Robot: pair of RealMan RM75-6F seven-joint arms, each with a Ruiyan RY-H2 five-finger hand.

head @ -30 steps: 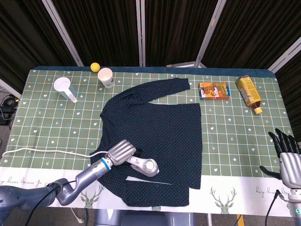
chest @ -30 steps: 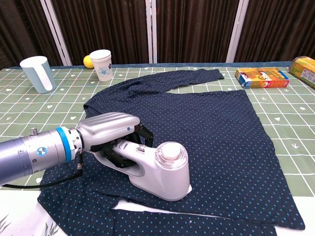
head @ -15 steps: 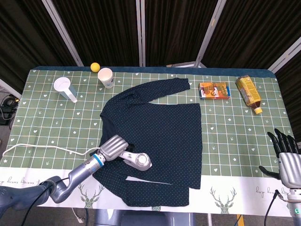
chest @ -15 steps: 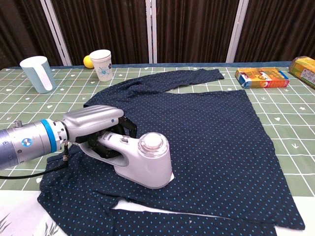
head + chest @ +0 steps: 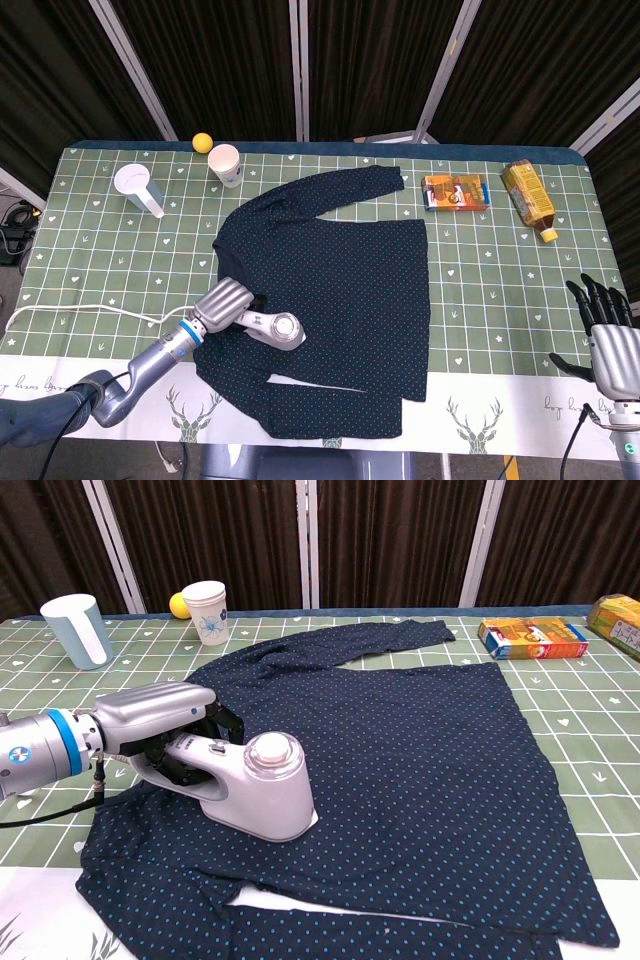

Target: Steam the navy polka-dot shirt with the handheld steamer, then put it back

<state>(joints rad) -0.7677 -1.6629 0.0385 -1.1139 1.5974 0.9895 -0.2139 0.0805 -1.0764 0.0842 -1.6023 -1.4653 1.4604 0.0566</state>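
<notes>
The navy polka-dot shirt (image 5: 340,290) (image 5: 420,740) lies spread flat across the middle of the table. A white handheld steamer (image 5: 272,327) (image 5: 250,785) rests on the shirt's left side. My left hand (image 5: 222,303) (image 5: 160,725) grips the steamer's handle, fingers wrapped around it. A white cord (image 5: 90,312) runs from the steamer off to the left. My right hand (image 5: 606,335) stays off the table's right front corner, fingers apart, holding nothing; the chest view does not show it.
A light blue mug (image 5: 137,188) (image 5: 78,630), a paper cup (image 5: 225,164) (image 5: 207,611) and a yellow ball (image 5: 202,142) (image 5: 179,604) stand at the back left. An orange box (image 5: 456,191) (image 5: 532,637) and a yellow bottle (image 5: 528,198) (image 5: 620,620) lie at the back right.
My left hand has slid the steamer leftward and away from the front edge across the shirt. The right hand has barely moved.
</notes>
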